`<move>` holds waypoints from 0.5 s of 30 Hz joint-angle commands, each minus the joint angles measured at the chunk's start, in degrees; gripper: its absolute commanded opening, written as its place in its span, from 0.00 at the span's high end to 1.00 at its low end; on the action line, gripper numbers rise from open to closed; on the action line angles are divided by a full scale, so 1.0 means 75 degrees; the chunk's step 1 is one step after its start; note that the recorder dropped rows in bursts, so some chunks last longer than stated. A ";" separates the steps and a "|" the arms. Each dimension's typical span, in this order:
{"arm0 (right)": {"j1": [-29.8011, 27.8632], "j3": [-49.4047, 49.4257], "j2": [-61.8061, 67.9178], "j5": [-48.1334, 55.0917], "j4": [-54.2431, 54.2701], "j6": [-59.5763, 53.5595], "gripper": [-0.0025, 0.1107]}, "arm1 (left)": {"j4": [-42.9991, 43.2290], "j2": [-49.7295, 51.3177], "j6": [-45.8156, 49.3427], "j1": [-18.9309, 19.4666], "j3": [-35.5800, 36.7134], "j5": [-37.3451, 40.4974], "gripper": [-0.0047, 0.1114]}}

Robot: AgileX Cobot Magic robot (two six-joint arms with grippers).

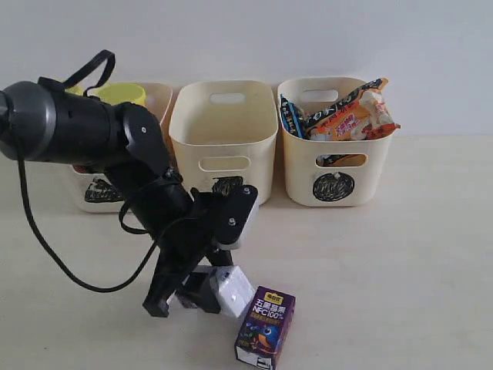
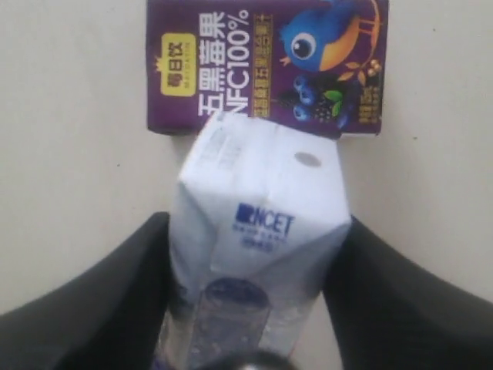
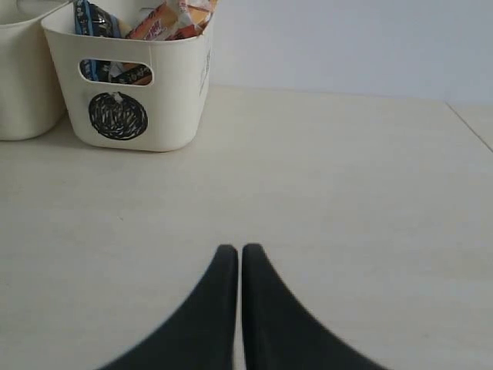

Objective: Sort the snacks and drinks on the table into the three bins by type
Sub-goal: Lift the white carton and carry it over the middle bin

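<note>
The left gripper [image 2: 258,231] flanks the white carton [image 2: 262,193]; whether it presses is unclear, the carton's near end blurred. The right gripper [image 3: 240,254] is closed, empty.

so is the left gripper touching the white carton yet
Touching. The left wrist view shows the left gripper with its fingers flush against both sides of the carton, with no table visible between them.
</note>
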 commanded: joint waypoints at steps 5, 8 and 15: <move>-0.0021 0.0035 -0.0031 -0.0041 -0.0043 -0.0015 0.98 | -0.0107 -0.1332 -0.0898 -0.0010 0.0010 0.0037 0.92; -0.0021 0.0035 -0.0031 -0.0041 -0.0043 -0.0015 0.98 | -0.0318 -0.1751 -0.1288 -0.0010 0.0010 -0.0176 0.92; -0.0021 0.0035 -0.0031 -0.0041 -0.0043 -0.0015 0.98 | -0.1992 -0.2422 -0.1487 0.0005 -0.0100 -0.3399 0.92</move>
